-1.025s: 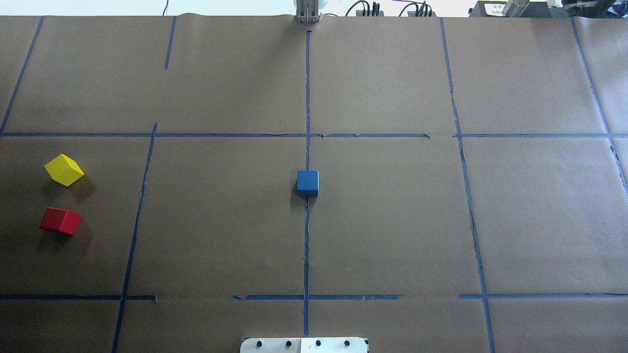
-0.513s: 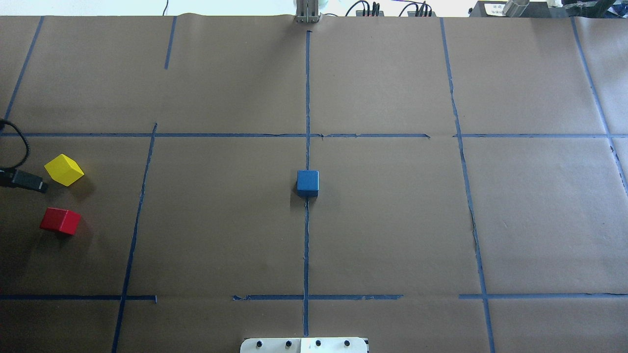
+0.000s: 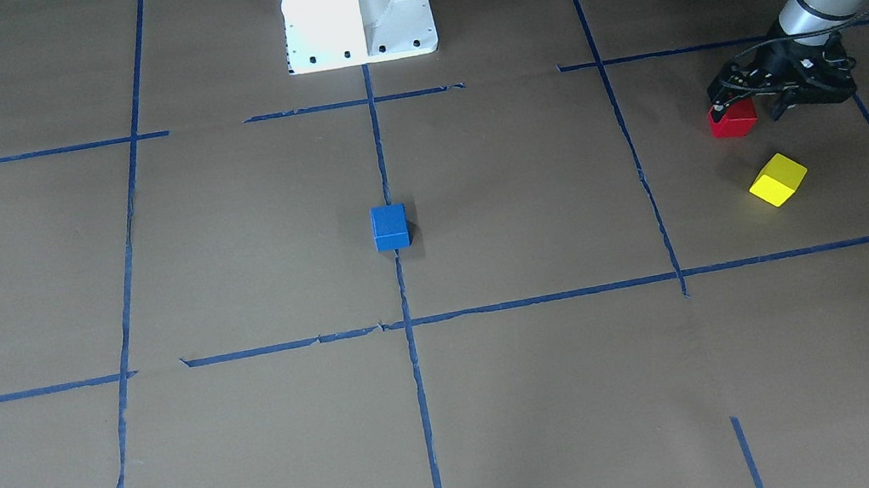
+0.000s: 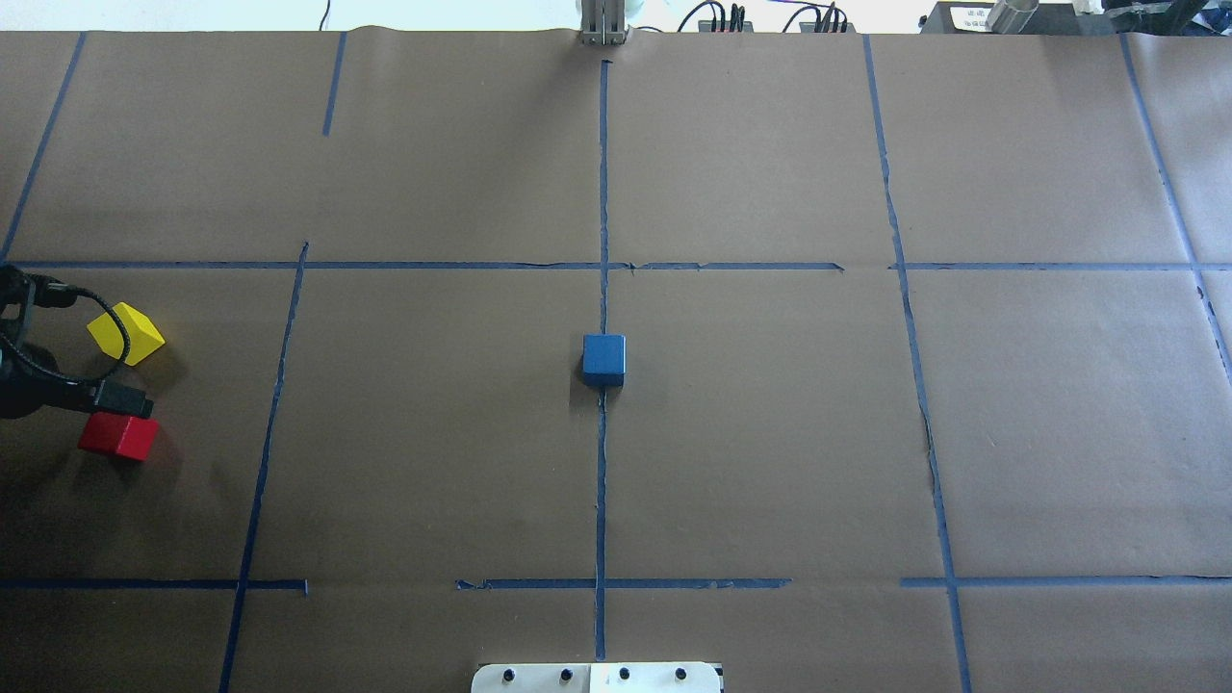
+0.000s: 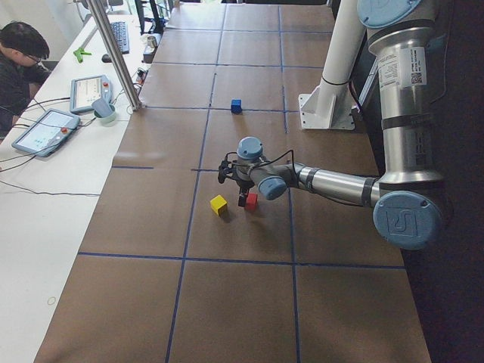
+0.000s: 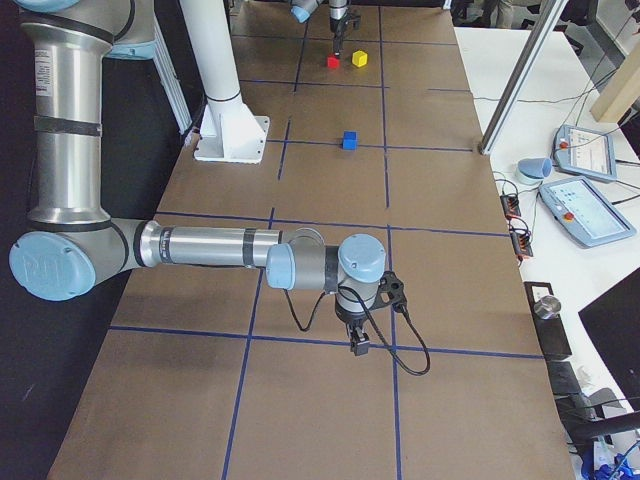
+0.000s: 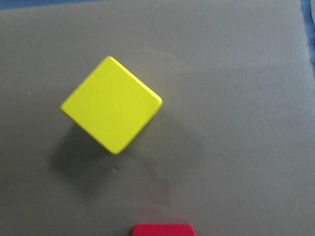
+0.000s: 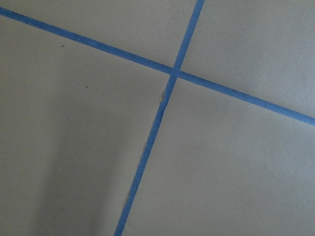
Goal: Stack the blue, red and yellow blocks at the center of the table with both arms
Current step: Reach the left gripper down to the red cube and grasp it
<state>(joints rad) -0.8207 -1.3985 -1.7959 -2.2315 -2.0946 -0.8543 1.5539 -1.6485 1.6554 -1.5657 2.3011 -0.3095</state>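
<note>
The blue block (image 4: 603, 358) sits at the table centre on the middle tape line, also in the front view (image 3: 390, 226). The red block (image 4: 117, 436) and the yellow block (image 4: 130, 332) lie apart at the table's far left. My left gripper (image 3: 746, 109) hangs just above the red block (image 3: 733, 122), fingers apart, holding nothing. The left wrist view shows the yellow block (image 7: 112, 111) turned diamond-wise and the red block's edge (image 7: 162, 230) at the bottom. My right gripper (image 6: 357, 345) hangs low over bare paper far to the right; I cannot tell whether it is open.
Blue tape lines (image 4: 602, 192) divide the brown paper into a grid. The robot's white base (image 3: 356, 6) stands at the near middle edge. A metal pole (image 5: 121, 57), tablets and a seated operator (image 5: 19, 57) are beyond the far edge.
My left arm has come in from the left edge of the overhead view and moved down from beside the yellow block to over the red block. No block has moved.
</note>
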